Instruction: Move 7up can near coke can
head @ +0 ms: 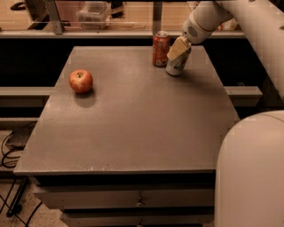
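Grey table (133,133), matte top, with drawers (133,198) under its front edge. Black cables (9,150) lie on the speckled floor (26,218) at lower left. A clear bin (94,12) stands beyond the far rail (88,33).

— What lies on the table (133,128)?
— A red apple (80,81), stem up, near the left edge, with its shadow just in front of it.
— And under the top?
— Drawers (111,199), with a small knob (140,201) at the middle.
— Anything around it?
— Dark cables (9,148) on the floor at the left, and a clear box (94,11) beyond the far edge.
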`<state>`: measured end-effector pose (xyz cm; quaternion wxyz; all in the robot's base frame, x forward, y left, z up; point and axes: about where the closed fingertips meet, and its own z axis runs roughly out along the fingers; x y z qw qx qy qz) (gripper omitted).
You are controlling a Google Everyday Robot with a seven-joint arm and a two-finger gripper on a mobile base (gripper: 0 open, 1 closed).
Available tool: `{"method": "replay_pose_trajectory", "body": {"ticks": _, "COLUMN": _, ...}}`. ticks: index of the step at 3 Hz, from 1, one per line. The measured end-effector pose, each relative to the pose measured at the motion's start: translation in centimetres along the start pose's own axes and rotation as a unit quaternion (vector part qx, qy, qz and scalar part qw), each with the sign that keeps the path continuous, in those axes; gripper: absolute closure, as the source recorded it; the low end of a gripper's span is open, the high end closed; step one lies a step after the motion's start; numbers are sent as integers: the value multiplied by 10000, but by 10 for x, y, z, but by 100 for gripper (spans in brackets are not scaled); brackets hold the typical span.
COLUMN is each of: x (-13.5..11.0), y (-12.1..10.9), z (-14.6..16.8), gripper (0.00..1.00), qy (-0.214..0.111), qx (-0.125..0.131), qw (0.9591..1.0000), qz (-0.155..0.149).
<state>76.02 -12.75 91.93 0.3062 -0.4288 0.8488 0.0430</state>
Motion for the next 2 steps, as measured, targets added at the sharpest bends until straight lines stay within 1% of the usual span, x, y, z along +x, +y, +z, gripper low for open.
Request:
{"method": "replay_pose_trajectory", "body": {"ticks": 1, "x": -1, "y": 0, "z": 9, "gripper": 0, "qy": -55, "qx": -80, "qw": 9999, "qz": 89}}
{"method": "replay_pose_trajectory", "body": {"ticks": 2, "x": -1, "y": 0, "z": 9, "gripper": 0, "qy": -60, "qx": -88, "qw": 9999, "qz": 95}}
